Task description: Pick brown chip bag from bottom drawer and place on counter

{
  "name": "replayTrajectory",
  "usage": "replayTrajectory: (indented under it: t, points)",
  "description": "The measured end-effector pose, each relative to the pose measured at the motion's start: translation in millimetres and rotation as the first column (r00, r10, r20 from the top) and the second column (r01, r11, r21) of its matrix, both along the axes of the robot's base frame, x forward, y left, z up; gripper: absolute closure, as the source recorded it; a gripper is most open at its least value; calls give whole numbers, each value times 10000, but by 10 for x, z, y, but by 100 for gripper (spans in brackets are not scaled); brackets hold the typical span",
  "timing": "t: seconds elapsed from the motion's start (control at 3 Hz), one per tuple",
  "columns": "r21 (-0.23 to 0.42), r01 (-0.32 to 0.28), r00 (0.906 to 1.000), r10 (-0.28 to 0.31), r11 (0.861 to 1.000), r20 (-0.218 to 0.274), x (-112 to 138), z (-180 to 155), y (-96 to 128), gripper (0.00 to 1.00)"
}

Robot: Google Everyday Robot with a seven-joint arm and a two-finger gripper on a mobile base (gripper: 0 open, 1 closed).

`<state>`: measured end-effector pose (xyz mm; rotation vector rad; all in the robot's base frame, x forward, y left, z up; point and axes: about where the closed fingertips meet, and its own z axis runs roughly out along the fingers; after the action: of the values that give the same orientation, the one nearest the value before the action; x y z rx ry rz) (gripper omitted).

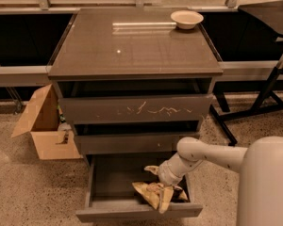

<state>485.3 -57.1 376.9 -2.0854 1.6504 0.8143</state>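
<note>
Far left of the gripper (164, 181) and slightly above it, you have an open cardboard box (45, 126) on the speckled floor (28, 197), just beside the cabinet's left side. Moving right, straight above the gripper comes the drawer stack. The glossy counter (132, 46) sits highest and well above the gripper. Under it is the scratched drawer front (137, 109), then the narrow middle drawer (132, 142) just above the gripper. The bottom drawer (104, 182) is pulled out, and the gripper is down inside it, toward its front right part. The drawer floor to the gripper's left is bare.

The brown chip bag (148, 192) lies crumpled in that drawer, just below and left of the gripper. It overlaps the gripper in view, near the drawer's front wall. The gripper is spread wide, not clamped on the bag.

Up and right of the gripper, the white arm (212, 154) runs out to the frame's lower right. Far above and slightly right, a pale bowl (187, 19) rests on the counter's back right corner. Well to the right and above, a black stand (269, 88) is on the floor.
</note>
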Motion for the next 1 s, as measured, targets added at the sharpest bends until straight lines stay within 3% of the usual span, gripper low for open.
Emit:
replayTrajectory:
  t: [0.33,1.0]
  points:
    - [-661,87,9997,-73,9978,214,134,-357,-170,0]
    - [-986,204,9994,-176,9949,292,427,-1063,-584,0]
